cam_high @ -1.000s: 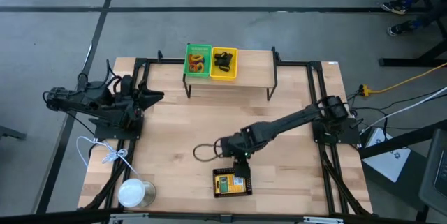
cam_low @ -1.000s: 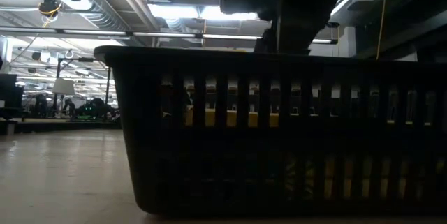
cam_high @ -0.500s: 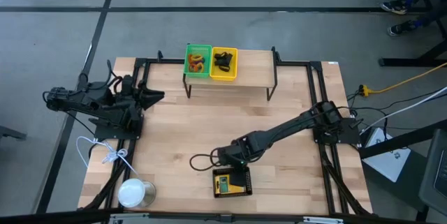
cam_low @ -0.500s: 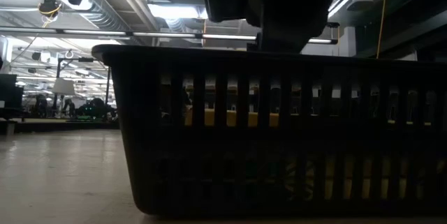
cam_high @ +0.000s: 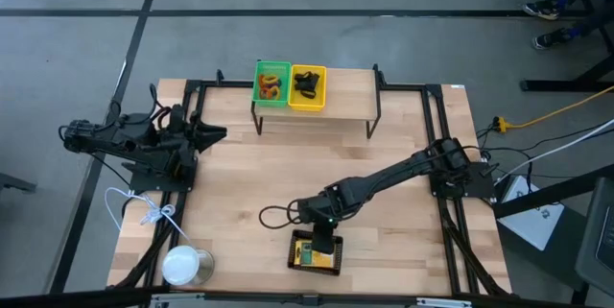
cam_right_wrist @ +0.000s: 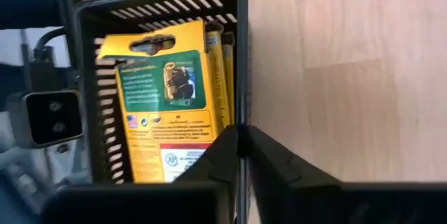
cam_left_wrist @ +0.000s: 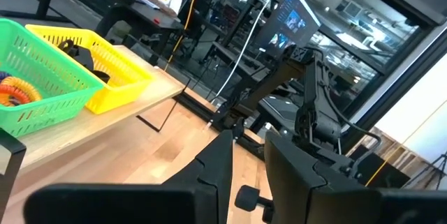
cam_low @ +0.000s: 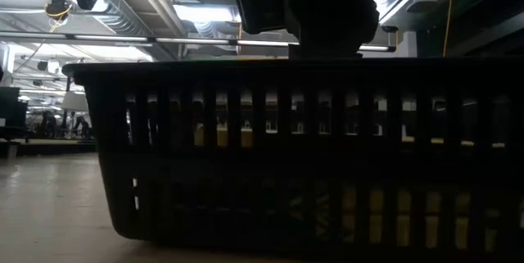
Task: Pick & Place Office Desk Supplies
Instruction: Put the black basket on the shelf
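The black mesh tray (cam_high: 336,260) stands on the table near its front edge and fills the low view (cam_low: 286,165). Yellow-orange printed boxes (cam_right_wrist: 164,105) stand in it. My right gripper (cam_right_wrist: 241,132) reaches down from the right and is shut on the tray's far wall. On a raised shelf (cam_high: 345,106) at the back sit a green tray (cam_high: 271,84) with orange loops and a yellow tray (cam_high: 308,87) with black clips. My left gripper (cam_left_wrist: 248,147) waits open at the table's left edge, pointing level, with nothing between its fingers. My right gripper pinches the tray's far long wall (cam_right_wrist: 242,105) near its right end, one finger inside the tray and one outside. The fingers slant down from the far right. The tray stands on the table with its opening up.
A white round can (cam_high: 185,265) stands at the near left corner, with a white cord (cam_high: 144,210) lying beside it. The low camera's housing (cam_right_wrist: 43,116) sits close to the tray's near side. Bare wood lies between the shelf and the tray.
My right gripper has moved down and toward the table's near edge, onto the black tray's far wall. The tray has slid a little toward the table's left and turned slightly.
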You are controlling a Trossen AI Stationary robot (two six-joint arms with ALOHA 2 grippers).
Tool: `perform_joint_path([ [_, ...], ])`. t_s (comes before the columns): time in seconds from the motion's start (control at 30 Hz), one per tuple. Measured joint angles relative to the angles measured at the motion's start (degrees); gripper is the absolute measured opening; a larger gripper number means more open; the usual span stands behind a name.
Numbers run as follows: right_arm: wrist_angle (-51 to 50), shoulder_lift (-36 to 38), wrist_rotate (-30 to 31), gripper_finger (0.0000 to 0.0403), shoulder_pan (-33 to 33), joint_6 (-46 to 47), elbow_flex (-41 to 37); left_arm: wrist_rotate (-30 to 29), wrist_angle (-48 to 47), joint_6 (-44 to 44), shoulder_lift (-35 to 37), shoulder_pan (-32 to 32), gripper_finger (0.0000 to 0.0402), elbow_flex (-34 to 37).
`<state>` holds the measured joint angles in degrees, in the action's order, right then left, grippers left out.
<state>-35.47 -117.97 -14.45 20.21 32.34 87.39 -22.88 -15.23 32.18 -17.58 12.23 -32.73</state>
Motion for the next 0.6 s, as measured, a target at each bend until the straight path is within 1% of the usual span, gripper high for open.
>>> perform_joint_path([
  [0.07,-0.01,0.00,-0.97,0.0067,-0.03,0.14,0.00,-0.01,-0.39,0.00,0.00,-0.02,0.0082,0.00],
  [0.2,-0.01,0.00,-0.17,0.0153,0.00,1.62,0.00,0.00,-0.45,0.00,0.00,-0.02,0.0082,0.00],
  [0.27,-0.01,0.00,-0.14,0.0183,-0.12,1.91,0.00,0.00,-0.46,0.00,0.00,0.00,0.0082,0.00],
  [0.33,-0.03,0.00,0.03,0.0200,-0.18,1.79,-0.02,0.00,-0.47,0.00,0.00,0.00,0.0082,0.00],
  [0.43,-0.29,0.00,1.62,0.0198,-0.16,2.46,-0.02,0.00,-0.49,0.00,0.00,-0.02,0.0082,0.00],
  [0.5,-0.34,0.00,1.80,0.0178,-0.14,2.64,-0.02,0.00,-0.63,-0.01,0.00,-0.01,0.0082,0.00],
  [0.6,-0.26,-0.21,2.18,0.0138,-0.14,3.14,-0.02,0.00,-1.73,0.00,0.00,-0.02,0.0082,0.00],
])
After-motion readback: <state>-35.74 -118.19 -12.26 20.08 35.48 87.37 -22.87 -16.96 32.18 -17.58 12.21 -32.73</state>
